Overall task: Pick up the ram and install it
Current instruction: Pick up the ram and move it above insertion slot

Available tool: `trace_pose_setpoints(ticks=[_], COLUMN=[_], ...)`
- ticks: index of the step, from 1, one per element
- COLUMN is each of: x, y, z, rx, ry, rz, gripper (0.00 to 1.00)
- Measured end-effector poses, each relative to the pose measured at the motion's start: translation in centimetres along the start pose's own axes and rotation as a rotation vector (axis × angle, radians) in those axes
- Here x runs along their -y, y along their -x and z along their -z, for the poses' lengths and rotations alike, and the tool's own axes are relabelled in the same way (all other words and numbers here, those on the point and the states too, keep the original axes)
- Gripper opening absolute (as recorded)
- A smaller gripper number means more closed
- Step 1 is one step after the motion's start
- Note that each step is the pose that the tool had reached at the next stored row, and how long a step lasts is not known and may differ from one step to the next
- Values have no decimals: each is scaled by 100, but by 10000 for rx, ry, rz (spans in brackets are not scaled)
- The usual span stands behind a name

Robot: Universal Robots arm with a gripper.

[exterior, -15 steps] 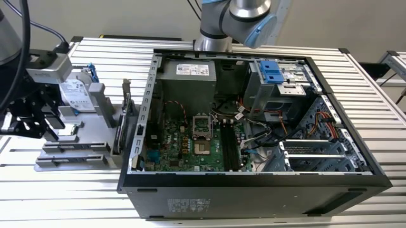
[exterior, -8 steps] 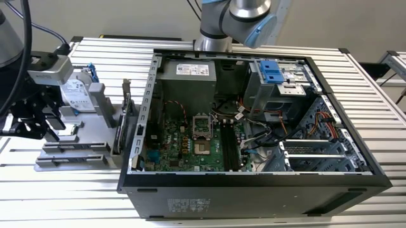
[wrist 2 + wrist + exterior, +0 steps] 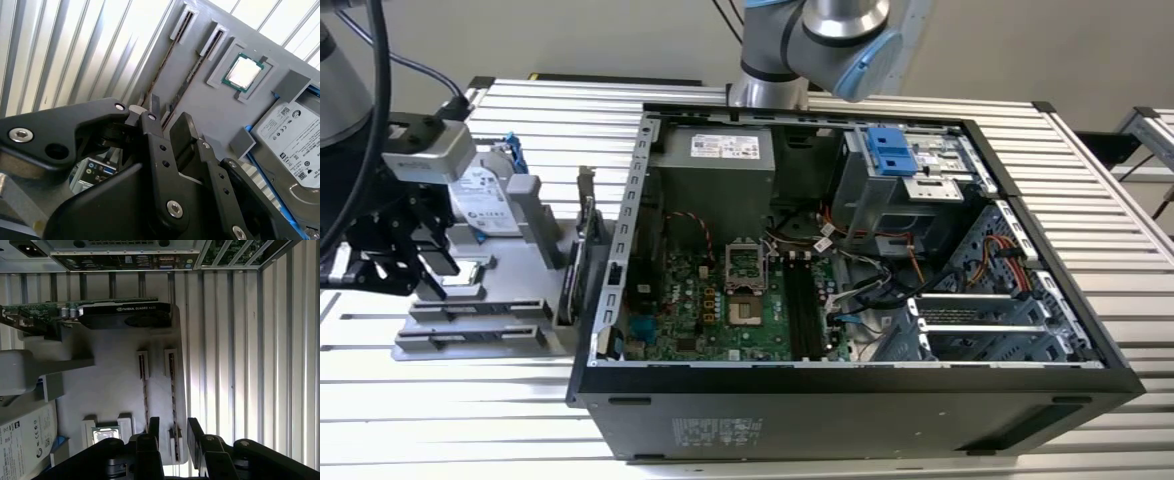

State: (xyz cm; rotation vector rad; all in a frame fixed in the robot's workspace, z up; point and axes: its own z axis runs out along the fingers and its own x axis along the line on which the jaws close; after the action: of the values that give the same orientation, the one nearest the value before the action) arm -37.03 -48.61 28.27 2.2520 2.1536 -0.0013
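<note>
A black gripper (image 3: 172, 426) hangs over a grey tray (image 3: 110, 375) that sits on a ribbed metal table (image 3: 235, 365). Its two fingers (image 3: 153, 427) are spread apart and grasp nothing. The ram (image 3: 172, 390), a thin dark stick, stands on edge in a slot of the tray, and one end shows in the gap between the fingers. Neither finger touches it. A second stick (image 3: 144, 395) stands just beside it, parallel. The tray also carries a square processor chip (image 3: 245, 70), a hard drive (image 3: 295, 135) with blue rails and an expansion card (image 3: 125, 315) standing on edge. In the exterior view, the tray lies to the left of an open computer case (image 3: 854, 420), whose green motherboard (image 3: 720, 300) faces up with long black slots (image 3: 803, 310).
</note>
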Motion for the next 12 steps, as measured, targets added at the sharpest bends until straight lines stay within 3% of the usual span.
trace_pose_setpoints(ticks=[12], x=[2], y=[-2], z=[-91], rx=[0], ry=[1], rz=[0], gripper=[100])
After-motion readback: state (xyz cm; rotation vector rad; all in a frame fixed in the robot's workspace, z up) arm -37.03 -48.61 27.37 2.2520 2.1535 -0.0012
